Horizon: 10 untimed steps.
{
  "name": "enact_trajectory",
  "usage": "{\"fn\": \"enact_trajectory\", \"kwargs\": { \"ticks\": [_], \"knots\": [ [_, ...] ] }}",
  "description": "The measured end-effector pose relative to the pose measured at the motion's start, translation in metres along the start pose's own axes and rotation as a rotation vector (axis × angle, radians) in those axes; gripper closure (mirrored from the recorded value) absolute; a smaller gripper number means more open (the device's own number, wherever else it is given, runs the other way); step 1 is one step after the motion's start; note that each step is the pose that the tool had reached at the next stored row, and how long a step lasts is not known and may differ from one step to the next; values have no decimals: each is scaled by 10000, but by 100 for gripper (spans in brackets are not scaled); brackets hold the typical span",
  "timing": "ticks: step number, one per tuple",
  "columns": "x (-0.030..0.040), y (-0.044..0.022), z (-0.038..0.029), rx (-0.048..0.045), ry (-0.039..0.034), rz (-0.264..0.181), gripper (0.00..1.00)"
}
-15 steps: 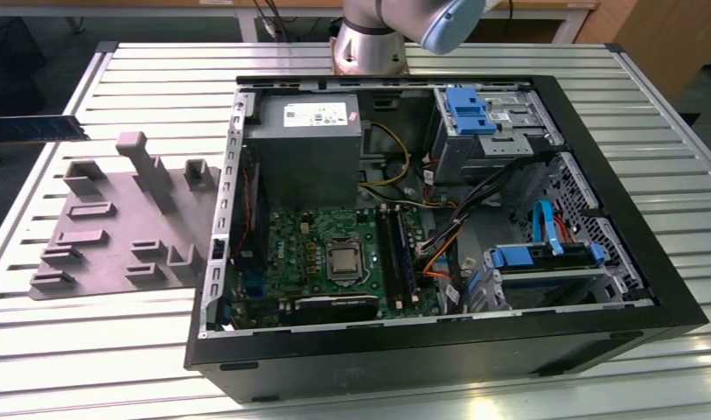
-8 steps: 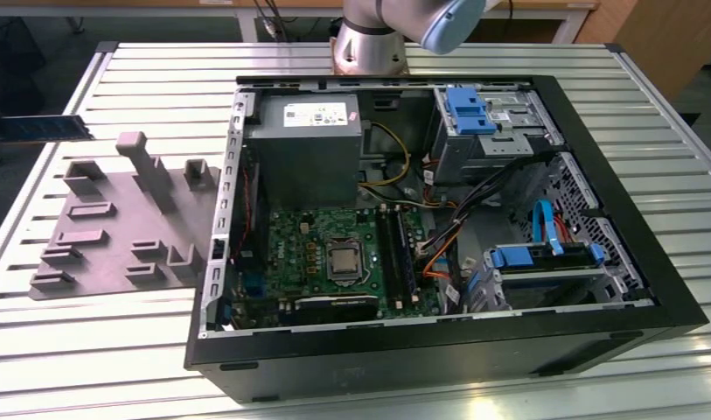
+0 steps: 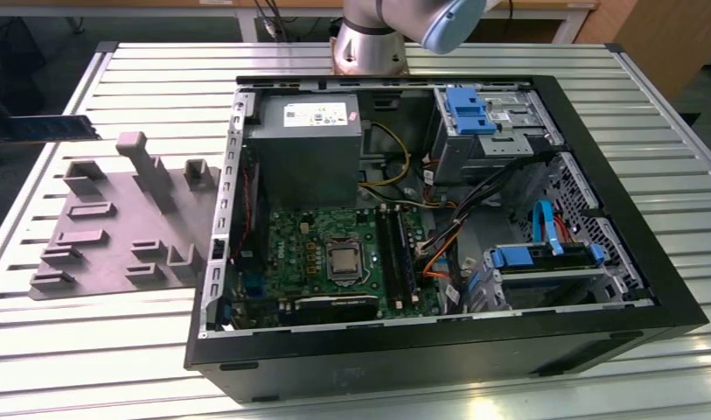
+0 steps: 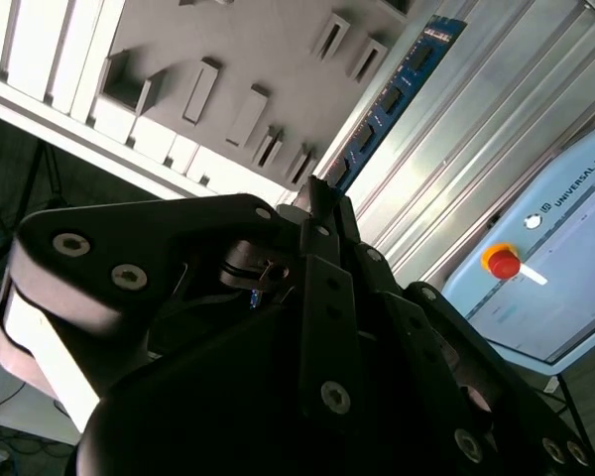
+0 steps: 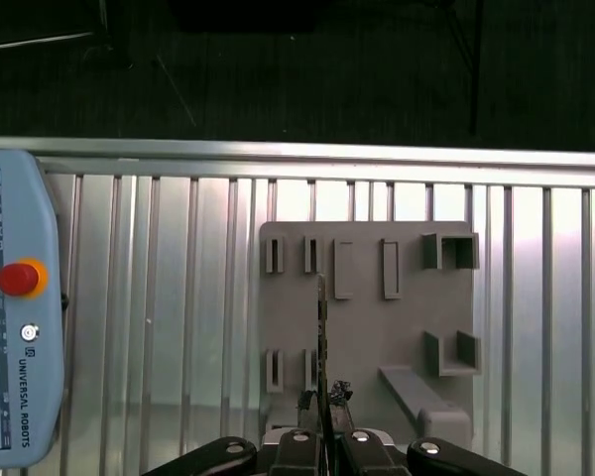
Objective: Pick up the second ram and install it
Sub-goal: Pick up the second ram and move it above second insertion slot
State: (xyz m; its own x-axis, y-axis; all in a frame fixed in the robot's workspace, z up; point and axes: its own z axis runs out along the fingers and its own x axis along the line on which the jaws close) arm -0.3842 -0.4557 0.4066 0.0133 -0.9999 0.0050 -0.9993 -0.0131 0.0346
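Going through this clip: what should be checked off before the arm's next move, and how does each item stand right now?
1. Grip: the gripper is shut on one end of the long thin blue circuit-board ram stick: ok.
2. Stick free of the grey moulded holder tray: it hangs apart from it, toward the exterior view's left: ok.
3. Black computer case open, green motherboard exposed: ok.
4. Long black slot rails free to take the stick: cannot tell.
5. Orange and black cables clear of the rails: cannot tell.
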Motion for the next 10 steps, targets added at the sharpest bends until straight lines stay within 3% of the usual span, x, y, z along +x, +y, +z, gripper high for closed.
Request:
{"fn": "enact_trajectory", "kwargs": {
  "ticks": [10],
  "knots": [
    [1, -69, -2, 0, 0, 0, 86]
  ]
}}
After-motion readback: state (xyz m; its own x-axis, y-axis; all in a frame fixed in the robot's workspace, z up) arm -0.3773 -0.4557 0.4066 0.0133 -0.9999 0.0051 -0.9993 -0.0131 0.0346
